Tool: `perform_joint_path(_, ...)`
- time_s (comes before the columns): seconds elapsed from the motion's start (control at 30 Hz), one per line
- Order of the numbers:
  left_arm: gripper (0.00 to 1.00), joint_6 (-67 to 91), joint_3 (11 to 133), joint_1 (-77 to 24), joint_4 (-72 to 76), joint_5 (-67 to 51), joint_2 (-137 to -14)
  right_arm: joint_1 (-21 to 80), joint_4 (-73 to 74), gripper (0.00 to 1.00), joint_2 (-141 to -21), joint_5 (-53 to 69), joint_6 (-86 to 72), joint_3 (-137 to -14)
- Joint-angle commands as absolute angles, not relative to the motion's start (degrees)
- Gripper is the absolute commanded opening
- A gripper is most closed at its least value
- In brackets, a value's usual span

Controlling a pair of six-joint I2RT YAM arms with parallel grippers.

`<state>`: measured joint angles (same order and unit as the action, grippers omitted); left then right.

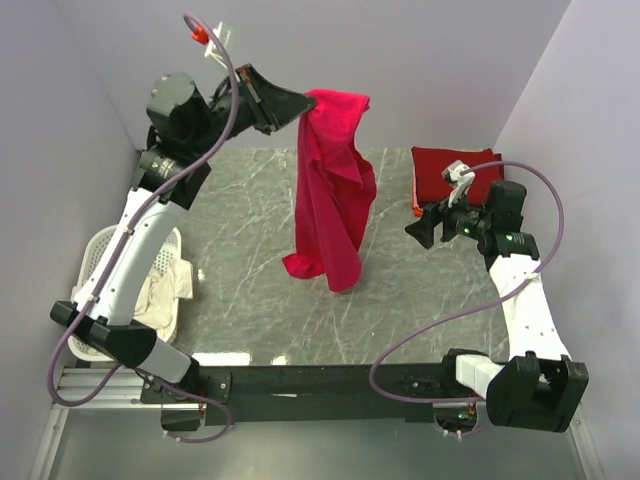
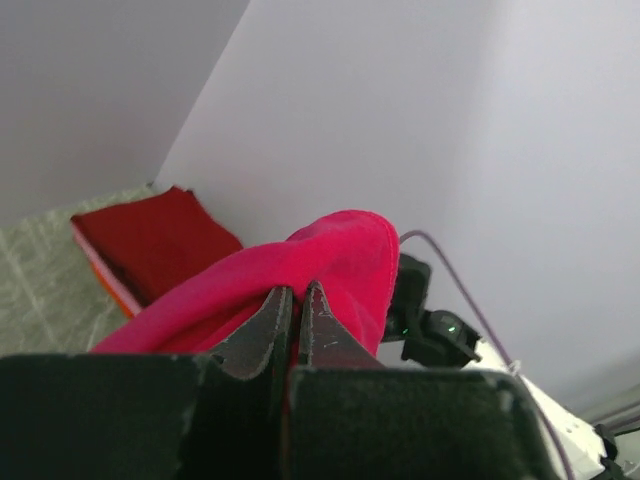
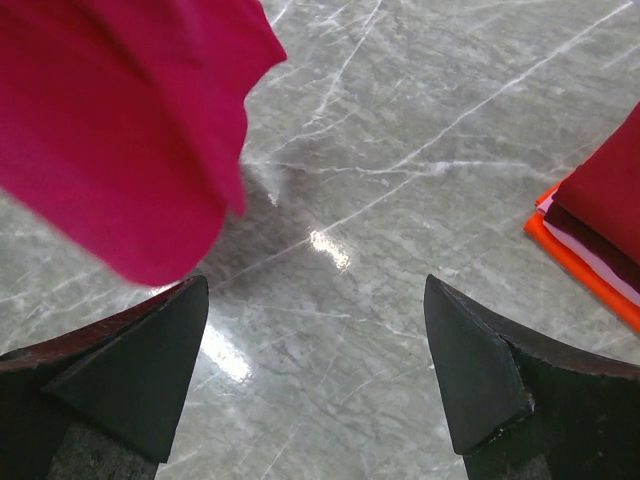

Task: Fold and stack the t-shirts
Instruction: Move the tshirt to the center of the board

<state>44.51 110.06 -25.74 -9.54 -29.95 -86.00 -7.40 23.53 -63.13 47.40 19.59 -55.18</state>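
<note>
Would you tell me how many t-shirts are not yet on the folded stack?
2: the crimson t-shirt hangs from the left gripper, and a cream one lies in the basket; more may be hidden beneath it.

No readable text, labels or signs anywhere.

Raised over the grey marble worktop (image 1: 250,300), the left gripper (image 1: 305,108) pinches the crimson t-shirt (image 1: 335,200), which hangs in long folds, while the right gripper (image 1: 425,225) hovers beside the stack of folded t-shirts (image 1: 455,172) and a white basket (image 1: 100,245) sits far left.
</note>
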Motion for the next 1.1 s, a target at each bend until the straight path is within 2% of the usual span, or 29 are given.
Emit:
perform_joint_path(0.0, 0.0, 41.1, 104.5, -26.1, -6.2, -25.6, -82.7, -8.1, 23.7, 0.94, -63.0, 47.5, 20.9, -57.5)
perform_joint_path(0.1, 0.0, 39.7, 91.7, -23.9, -5.5, -18.1, -78.3, -8.2, 24.9, 0.94, -64.1, 49.4, 22.8, -57.6)
perform_joint_path(0.2, 0.01, 42.7, 75.1, -17.1, -0.5, -15.3, -76.0, -8.0, 30.1, 0.94, -67.1, 53.0, 27.8, -59.2)
perform_joint_path(0.23, 0.08, 43.1, 66.6, -13.3, 1.6, -14.6, -76.2, -7.6, 33.6, 0.94, -68.2, 54.7, 29.2, -60.7)
perform_joint_path(0.27, 0.2, 43.3, 63.4, -11.5, 2.9, -14.5, -78.6, -7.3, 34.9, 0.94, -69.1, 55.0, 30.2, -61.3)
perform_joint_path(0.3, 0.45, 43.2, 60.1, -8.7, 1.8, -13.5, -80.4, -6.8, 35.8, 0.94, -70.6, 54.9, 31.9, -61.7)
perform_joint_path(0.33, 0.51, 43.3, 59.5, -7.7, 0.2, -13.4, -82.2, -5.6, 36.8, 0.94, -71.1, 53.7, 32.4, -62.1)
perform_joint_path(0.43, 0.6, 41.7, 57.7, -6.7, -1.8, -11.3, -83.8, -3.2, 36.2, 0.94, -72.3, 51.0, 33.4, -61.6)
perform_joint_path(0.47, 0.73, 41.0, 57.3, -6.9, -1.6, -10.8, -82.0, -2.6, 35.9, 0.94, -72.6, 50.1, 33.5, -61.4)
perform_joint_path(0.5, 0.9, 39.3, 58.1, -7.0, -3.8, -9.9, -81.1, -1.8, 35.7, 0.94, -73.6, 49.1, 33.7, -61.3)
perform_joint_path(0.6, 0.91, 34.9, 59.8, -7.5, -7.2, -9.0, -78.3, 2.6, 34.8, 0.94, -76.0, 45.5, 34.9, -61.2)
perform_joint_path(0.77, 0.83, 25.0, 60.8, -9.8, -12.3, -17.3, -78.3, 10.8, 35.9, 0.94, -84.8, 41.9, 38.5, -67.0)
perform_joint_path(0.87, 0.82, 20.5, 64.6, -11.9, -17.0, -18.1, -82.9, 11.8, 37.7, 0.94, -93.6, 42.2, 39.7, -77.1)
perform_joint_path(0.93, 0.79, 17.4, 69.4, -12.8, -19.8, -19.1, -85.9, 12.3, 42.3, 0.91, -99.5, 43.6, 40.6, -88.4)
perform_joint_path(1.07, 0.81, 0.8, 75.7, -16.2, -24.4, -20.1, -93.0, 14.8, 52.5, 0.81, -118.0, 41.9, 39.8, -109.2)
